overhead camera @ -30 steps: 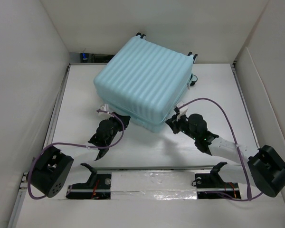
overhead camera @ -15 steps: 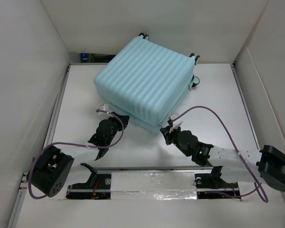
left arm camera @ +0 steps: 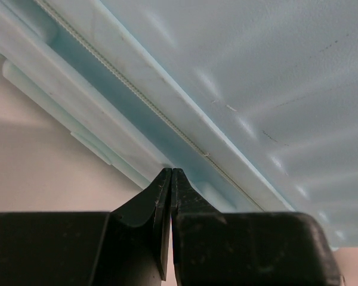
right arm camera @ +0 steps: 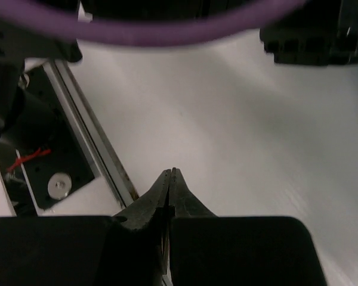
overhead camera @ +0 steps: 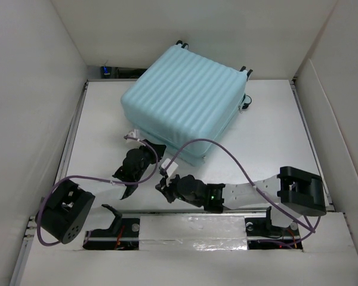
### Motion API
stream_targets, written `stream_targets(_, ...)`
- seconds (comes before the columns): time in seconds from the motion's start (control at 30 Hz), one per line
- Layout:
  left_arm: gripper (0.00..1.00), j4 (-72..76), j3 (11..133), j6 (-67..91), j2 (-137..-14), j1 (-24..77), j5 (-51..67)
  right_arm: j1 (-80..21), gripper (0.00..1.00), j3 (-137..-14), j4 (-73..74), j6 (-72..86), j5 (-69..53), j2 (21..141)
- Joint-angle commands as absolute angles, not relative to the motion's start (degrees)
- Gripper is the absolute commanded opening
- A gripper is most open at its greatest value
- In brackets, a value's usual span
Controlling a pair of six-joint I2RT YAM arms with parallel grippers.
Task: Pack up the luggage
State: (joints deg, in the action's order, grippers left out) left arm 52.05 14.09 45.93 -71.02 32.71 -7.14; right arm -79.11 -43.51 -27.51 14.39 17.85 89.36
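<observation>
The luggage (overhead camera: 182, 101), a pale aqua ribbed hard-shell suitcase, lies closed and flat at the back middle of the white table (overhead camera: 268, 131). My left gripper (overhead camera: 157, 147) is shut with nothing in it. Its tips rest at the suitcase's near left edge, and in the left wrist view the left gripper (left arm camera: 171, 173) points at the seam of the luggage (left arm camera: 256, 89). My right gripper (overhead camera: 161, 185) is shut and empty. It reaches leftward across the front of the table, just below the left gripper and away from the suitcase. In the right wrist view the right gripper (right arm camera: 171, 173) hangs over bare table.
Caster wheels (overhead camera: 179, 43) stick out at the suitcase's far side. A purple cable (overhead camera: 227, 158) loops from the right arm over the table. A metal rail (overhead camera: 191, 210) runs along the near edge. White walls (overhead camera: 30, 107) close in the left, right and back.
The right arm has swung left from the suitcase's near right corner to the front middle, beside the left gripper. The suitcase shifted slightly. The left gripper has barely moved.
</observation>
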Motion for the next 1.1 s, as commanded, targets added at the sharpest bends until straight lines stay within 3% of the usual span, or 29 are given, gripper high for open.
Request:
stream_targets(0.0,0.00,54.23,15.12,46.14,-70.84,33.75,-2.55,-78.75,0.00,-48.51,-30.59,14.68,22.76,89.91)
stream_targets(0.17,0.00,51.95,13.89,45.53,-66.98,33.75,-4.30,-78.75,0.00,-45.45,-26.99,18.09,28.97,85.79)
stream_targets(0.27,0.00,50.80,13.89,45.26,-65.30,33.75,-4.39,-78.75,0.03,-37.64,-24.35,23.98,34.95,78.94)
stream_targets(0.4,0.00,50.62,14.15,45.00,-65.39,33.75,-3.69,-78.75,0.34,-29.63,-19.09,32.50,40.33,68.67)
stream_targets(0.47,0.00,50.63,14.15,44.83,-65.92,33.75,-3.52,-78.05,0.41,-27.00,-13.90,37.76,43.75,66.02)
stream_targets(0.83,0.00,51.77,14.06,44.56,-67.94,33.75,-2.46,-62.24,0.45,-29.70,-12.47,24.53,36.31,63.19)
stream_targets(1.07,0.00,52.56,14.33,44.56,-68.99,33.75,-2.20,-59.41,0.49,-30.85,-18.10,19.88,32.87,66.44)
